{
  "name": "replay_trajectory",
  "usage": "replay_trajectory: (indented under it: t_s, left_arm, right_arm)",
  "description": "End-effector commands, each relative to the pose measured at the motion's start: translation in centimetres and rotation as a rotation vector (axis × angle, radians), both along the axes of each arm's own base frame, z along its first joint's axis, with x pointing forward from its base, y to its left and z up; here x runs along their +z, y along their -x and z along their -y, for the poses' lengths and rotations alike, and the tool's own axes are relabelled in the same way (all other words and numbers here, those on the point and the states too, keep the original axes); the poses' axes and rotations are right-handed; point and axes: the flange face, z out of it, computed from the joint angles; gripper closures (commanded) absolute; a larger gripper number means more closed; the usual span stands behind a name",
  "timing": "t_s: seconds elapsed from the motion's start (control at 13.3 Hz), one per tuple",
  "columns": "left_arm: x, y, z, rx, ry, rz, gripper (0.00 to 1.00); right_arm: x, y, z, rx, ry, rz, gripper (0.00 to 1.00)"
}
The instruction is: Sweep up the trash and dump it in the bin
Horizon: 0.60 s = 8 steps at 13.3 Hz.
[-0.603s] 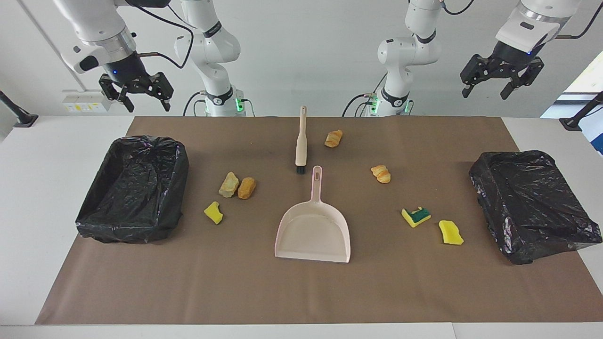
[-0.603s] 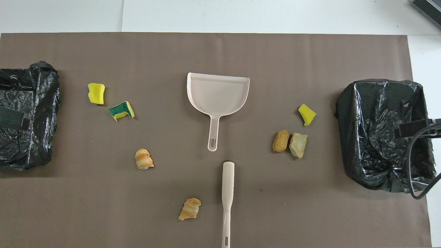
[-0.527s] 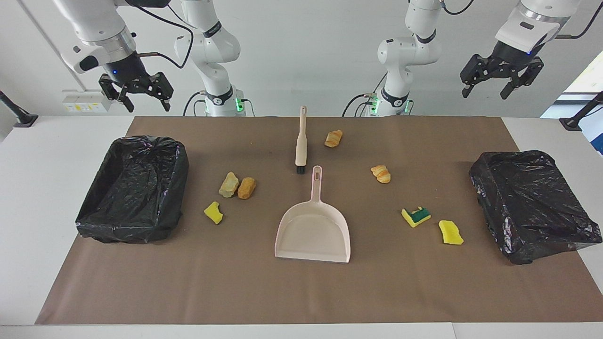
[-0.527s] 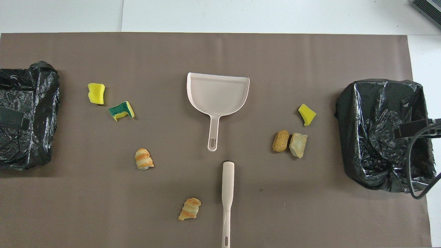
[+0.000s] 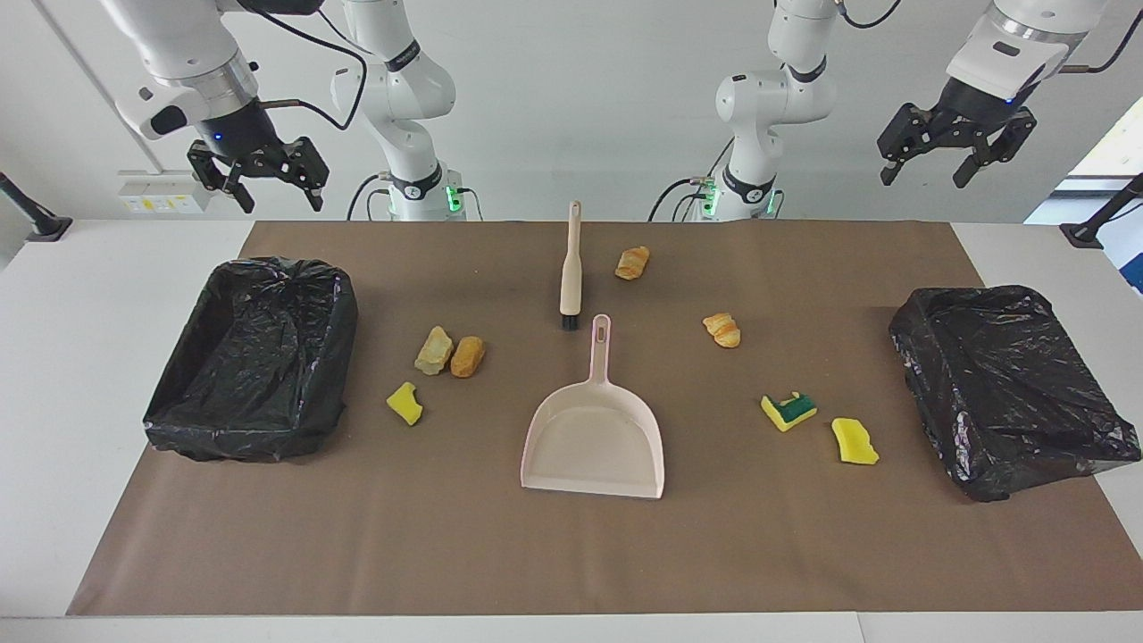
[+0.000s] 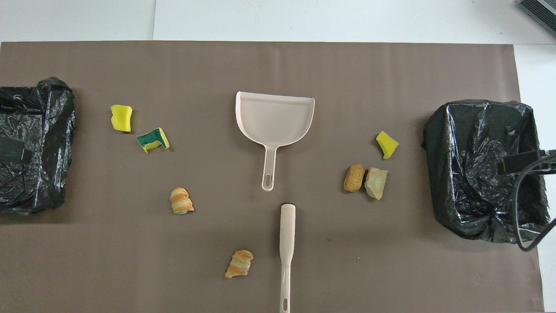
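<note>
The trash lies scattered on the brown mat: two croissant pieces (image 5: pixel 632 263) (image 5: pixel 722 329), a green-backed sponge chunk (image 5: pixel 788 410), yellow sponge chunks (image 5: pixel 855 441) (image 5: pixel 405 403), and two bread pieces (image 5: pixel 434 349) (image 5: pixel 468 355) side by side. Black-lined bins (image 5: pixel 241 438) (image 5: pixel 1027 464) stand at each end of the table. My right gripper (image 5: pixel 268 192) hangs open and high above the bin at the right arm's end. Open too, my left gripper (image 5: pixel 933 171) is raised above the bin at the left arm's end. Neither holds anything.
A beige dustpan (image 5: pixel 594 438) lies mid-mat, its handle pointing toward the robots. The beige-handled brush (image 5: pixel 570 268) lies in line with it, bristles almost touching the handle's tip. White table (image 5: pixel 80 357) borders the mat.
My left gripper has drifted slightly outward toward its end of the table. The right gripper and everything on the mat stayed put.
</note>
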Motion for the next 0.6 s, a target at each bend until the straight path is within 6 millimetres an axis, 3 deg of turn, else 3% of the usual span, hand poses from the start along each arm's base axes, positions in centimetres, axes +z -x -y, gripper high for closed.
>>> replay_trajectory:
  t_s: [0.0, 0.23, 0.53]
  left_arm:
    - [0.1, 0.7, 0.5, -0.012, -0.011, -0.009, 0.00]
    - [-0.6, 2.0, 1.6, -0.033, -0.012, -0.007, 0.00]
    - [-3.2, 5.1, 5.4, -0.097, -0.018, 0.046, 0.00]
  right_arm:
    - [-0.1, 0.5, 0.1, -0.023, 0.009, 0.002, 0.00]
    - [-0.1, 0.5, 0.1, -0.025, 0.008, 0.004, 0.00]
    - [-0.1, 0.5, -0.2, -0.020, 0.003, -0.001, 0.00]
